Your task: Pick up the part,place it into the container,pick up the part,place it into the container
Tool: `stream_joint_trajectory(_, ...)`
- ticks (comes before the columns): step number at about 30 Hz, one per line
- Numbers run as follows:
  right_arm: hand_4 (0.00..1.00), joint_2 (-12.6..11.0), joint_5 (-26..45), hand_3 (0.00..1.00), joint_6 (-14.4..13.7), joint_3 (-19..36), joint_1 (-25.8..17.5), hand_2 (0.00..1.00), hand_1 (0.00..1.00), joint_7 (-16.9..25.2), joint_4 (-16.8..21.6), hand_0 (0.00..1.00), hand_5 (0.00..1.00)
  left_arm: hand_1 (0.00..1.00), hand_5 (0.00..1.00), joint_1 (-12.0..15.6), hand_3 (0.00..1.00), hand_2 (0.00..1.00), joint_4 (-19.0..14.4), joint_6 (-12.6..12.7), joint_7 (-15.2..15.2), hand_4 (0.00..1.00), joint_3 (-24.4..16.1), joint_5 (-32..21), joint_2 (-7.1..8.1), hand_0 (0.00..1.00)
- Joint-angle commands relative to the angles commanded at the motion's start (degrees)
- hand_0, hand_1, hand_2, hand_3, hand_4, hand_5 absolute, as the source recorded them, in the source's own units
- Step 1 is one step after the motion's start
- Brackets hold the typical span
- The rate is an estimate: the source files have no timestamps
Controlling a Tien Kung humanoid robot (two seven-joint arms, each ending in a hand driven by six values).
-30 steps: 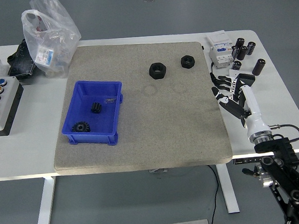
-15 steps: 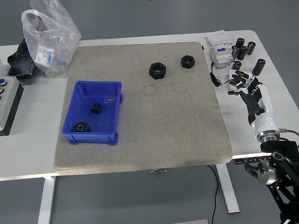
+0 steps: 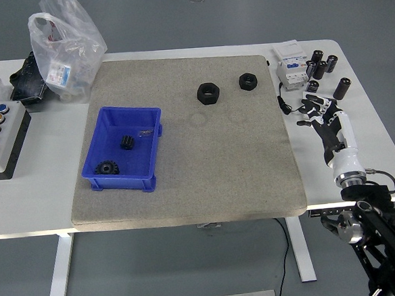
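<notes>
A: Step? Looks like the approach for a pick. Two gear-like parts [image 3: 107, 168] already lie in the blue container [image 3: 108, 119]; two black nuts [image 3: 208, 93] sit on the mat's far side.

B: Robot hand?

A: Right robot hand [image 3: 326, 122] is over the bare tabletop [image 3: 372, 122] beside the mat [image 3: 206, 181], fingers loosely spread, holding nothing. Next it needs to reach left and forward to a nut. No left arm visible.

Right hand [image 3: 326, 120] empty, fingers loosely spread, forearm roughly level.
</notes>
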Motion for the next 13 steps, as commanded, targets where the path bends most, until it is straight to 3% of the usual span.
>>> stream_joint_trajectory(13,0.764,0.75,-1.79,0.655,0.32,1.09,-0.16,0.683,0.647,-0.17,0.49,0.492,0.462,0.658,0.213,-0.40,0.763,0.631,0.00,0.53,2.31,0.635,-1.86,0.14,1.07,0.667)
